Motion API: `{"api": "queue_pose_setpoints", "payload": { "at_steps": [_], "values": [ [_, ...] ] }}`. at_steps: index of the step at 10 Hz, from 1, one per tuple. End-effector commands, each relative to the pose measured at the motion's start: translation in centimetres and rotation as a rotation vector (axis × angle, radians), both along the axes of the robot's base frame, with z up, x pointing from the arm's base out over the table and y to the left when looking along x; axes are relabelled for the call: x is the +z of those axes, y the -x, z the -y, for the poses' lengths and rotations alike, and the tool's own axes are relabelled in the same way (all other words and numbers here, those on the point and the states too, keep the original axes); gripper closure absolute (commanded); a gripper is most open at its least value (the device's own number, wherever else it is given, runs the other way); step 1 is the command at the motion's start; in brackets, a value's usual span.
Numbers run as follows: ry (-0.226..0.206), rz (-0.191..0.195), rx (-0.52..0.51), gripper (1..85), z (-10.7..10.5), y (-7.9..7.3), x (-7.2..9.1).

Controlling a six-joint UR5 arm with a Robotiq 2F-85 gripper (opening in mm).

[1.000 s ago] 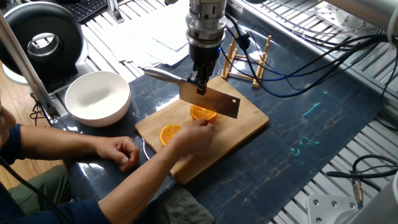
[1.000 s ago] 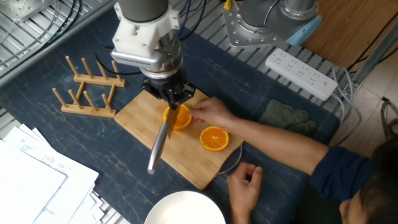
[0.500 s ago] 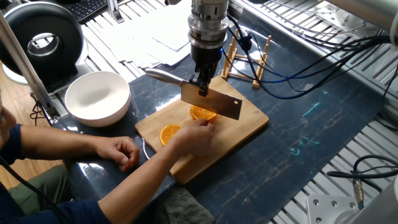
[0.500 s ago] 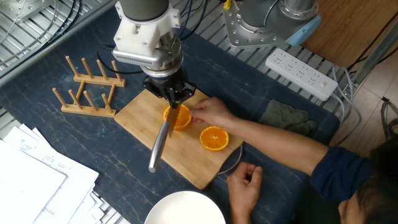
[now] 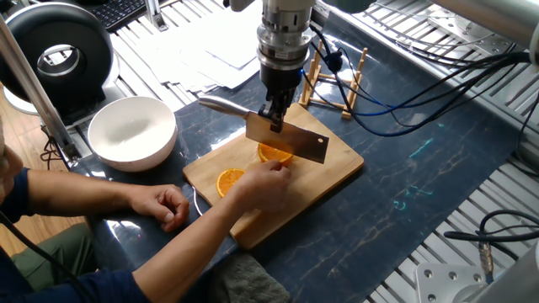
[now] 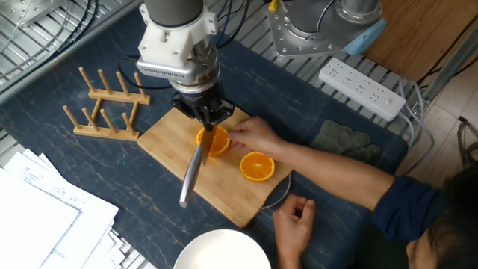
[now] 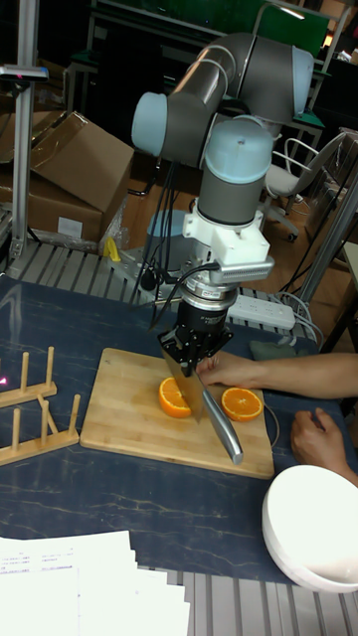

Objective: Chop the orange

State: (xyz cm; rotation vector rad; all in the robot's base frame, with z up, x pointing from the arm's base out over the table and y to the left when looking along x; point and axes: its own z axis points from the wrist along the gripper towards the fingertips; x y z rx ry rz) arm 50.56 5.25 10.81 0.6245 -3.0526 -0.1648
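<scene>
Two halves of the orange lie cut face up on a bamboo cutting board [image 5: 333,168]. One half [image 5: 274,153] sits directly under a steel cleaver [image 5: 290,141], with a person's hand [image 5: 261,183] touching it. The other half [image 5: 229,181] lies apart, nearer the person. My gripper [image 5: 274,114] is shut on the top edge of the cleaver's blade, near the handle, and holds the edge just above the fruit. In the other fixed view the gripper [image 6: 206,119] hides part of that half [image 6: 218,142], and the knife handle [image 6: 190,179] points toward the board's front. The tall fixed view shows both halves [image 7: 175,397] [image 7: 242,403].
A white bowl [image 5: 132,132] stands left of the board. A wooden peg rack [image 5: 337,80] stands behind the board. The person's other hand [image 5: 168,204] rests on the table. A grey cloth [image 6: 343,140], a power strip [image 6: 362,88] and papers [image 6: 37,217] lie around.
The gripper and cleaver have barely moved over the held half. The person's hands and both halves have stayed put.
</scene>
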Motion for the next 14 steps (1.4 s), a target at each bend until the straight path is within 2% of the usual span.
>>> {"api": "queue_pose_setpoints", "payload": {
  "at_steps": [1, 8, 14],
  "values": [
    [-0.017, 0.018, -0.006, 84.3, -0.4, -0.5, -0.5],
    [-0.021, 0.033, 0.002, 84.3, -0.2, -0.8, -1.1],
    [0.001, 0.027, 0.006, 84.3, 0.6, -0.8, -1.7]
  ]
}}
